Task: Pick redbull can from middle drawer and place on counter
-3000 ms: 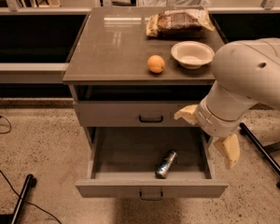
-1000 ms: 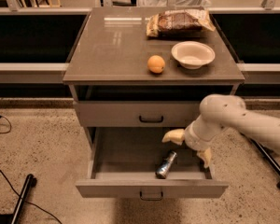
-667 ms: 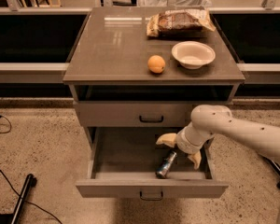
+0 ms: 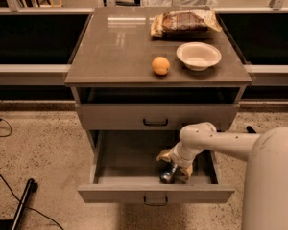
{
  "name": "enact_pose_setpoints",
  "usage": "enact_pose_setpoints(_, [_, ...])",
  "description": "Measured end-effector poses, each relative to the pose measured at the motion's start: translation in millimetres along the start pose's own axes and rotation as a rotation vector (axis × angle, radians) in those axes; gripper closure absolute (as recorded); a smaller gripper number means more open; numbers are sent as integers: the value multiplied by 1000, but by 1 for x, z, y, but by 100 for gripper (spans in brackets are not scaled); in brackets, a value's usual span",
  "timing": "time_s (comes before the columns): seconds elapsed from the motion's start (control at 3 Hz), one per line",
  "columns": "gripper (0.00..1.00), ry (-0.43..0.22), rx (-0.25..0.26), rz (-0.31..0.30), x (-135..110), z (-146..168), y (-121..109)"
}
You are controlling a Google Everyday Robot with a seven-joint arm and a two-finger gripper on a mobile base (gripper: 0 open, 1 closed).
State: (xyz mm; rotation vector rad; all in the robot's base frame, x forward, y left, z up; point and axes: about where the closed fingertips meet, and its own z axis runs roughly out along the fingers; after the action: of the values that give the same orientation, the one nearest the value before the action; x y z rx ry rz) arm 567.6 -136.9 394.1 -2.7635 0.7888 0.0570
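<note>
The middle drawer (image 4: 127,158) is pulled open below the counter (image 4: 117,44). The redbull can (image 4: 167,175) lies on its side in the drawer's right front part, with only its silver end showing under my wrist. My gripper (image 4: 175,164) reaches down into the drawer from the right. Its pale fingers (image 4: 163,155) stand apart on either side of the can, open. The rest of the can is hidden by the gripper.
On the counter stand an orange fruit (image 4: 160,65), a white bowl (image 4: 198,55) and a snack bag (image 4: 185,22). The drawer above (image 4: 156,116) is closed. My arm's large white body (image 4: 271,176) fills the lower right. A black pole (image 4: 21,202) lies on the floor at the left.
My gripper has moved from outside the drawer's right side down and left into the drawer, and now straddles the can. The can has not moved.
</note>
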Motion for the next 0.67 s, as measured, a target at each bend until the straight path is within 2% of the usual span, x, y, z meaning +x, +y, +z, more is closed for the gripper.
enact_pose_setpoints(0.33, [21, 3, -14, 15, -1, 21, -2])
enact_pose_setpoints(0.67, [40, -4, -22, 13, -4, 34, -7])
